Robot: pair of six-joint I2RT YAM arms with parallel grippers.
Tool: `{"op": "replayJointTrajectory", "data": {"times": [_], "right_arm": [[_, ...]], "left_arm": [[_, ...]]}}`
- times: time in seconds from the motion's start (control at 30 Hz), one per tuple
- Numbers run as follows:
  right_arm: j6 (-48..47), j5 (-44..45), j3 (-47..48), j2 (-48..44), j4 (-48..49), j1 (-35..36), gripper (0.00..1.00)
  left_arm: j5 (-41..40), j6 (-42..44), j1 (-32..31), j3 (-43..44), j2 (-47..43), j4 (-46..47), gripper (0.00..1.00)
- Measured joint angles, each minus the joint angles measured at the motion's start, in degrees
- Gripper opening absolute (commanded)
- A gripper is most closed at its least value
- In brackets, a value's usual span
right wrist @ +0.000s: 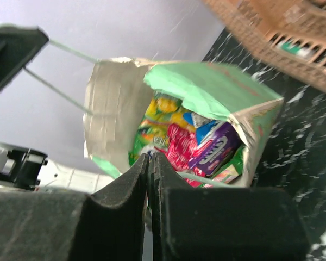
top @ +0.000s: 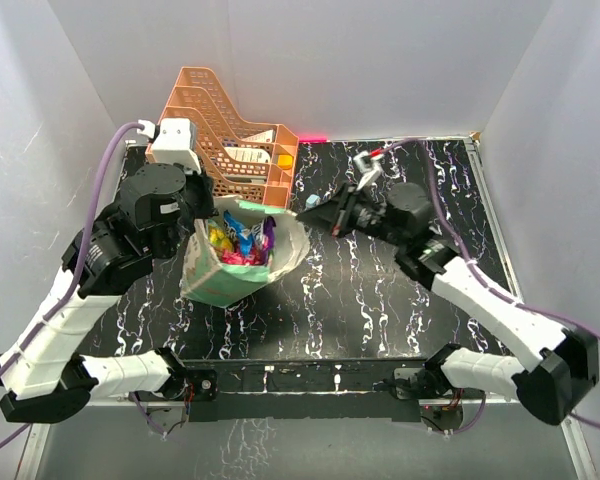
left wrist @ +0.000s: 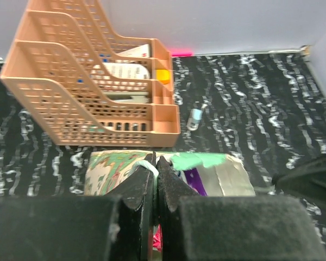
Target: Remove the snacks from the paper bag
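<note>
Left gripper (left wrist: 155, 161) pinches string handle (left wrist: 147, 166) at 10 o'clock, right gripper (right wrist: 150, 157) clenched on 2 o'clock handle, presumably spreading paper bag (right wrist: 217, 87) to bare snacks (right wrist: 206, 151).

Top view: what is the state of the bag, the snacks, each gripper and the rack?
paper bag: open, mouth pulled wide.
snacks: inside the bag, none on the table.
left gripper: shut on the bag's string handle.
right gripper: shut on the opposite string handle, seemingly holding it.
orange rack: upright, partly filled.
</note>
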Motion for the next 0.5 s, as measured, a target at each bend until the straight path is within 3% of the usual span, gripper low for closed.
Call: {"op": "replayJointTrajectory", "data": {"times": [0.27,0.5], "right_arm": [[1.0,5.6,0.0,10.5,7.2,15.5,0.07],[-1.8,12.2,-1.3,9.5,5.2,16.7,0.08]], "left_arm": [[-8.1,9.4,0.3,-2.8,-2.1,-1.1,0.00],[-6.7,9.5,0.3,-7.8,-5.5,-1.2,0.00]]}}
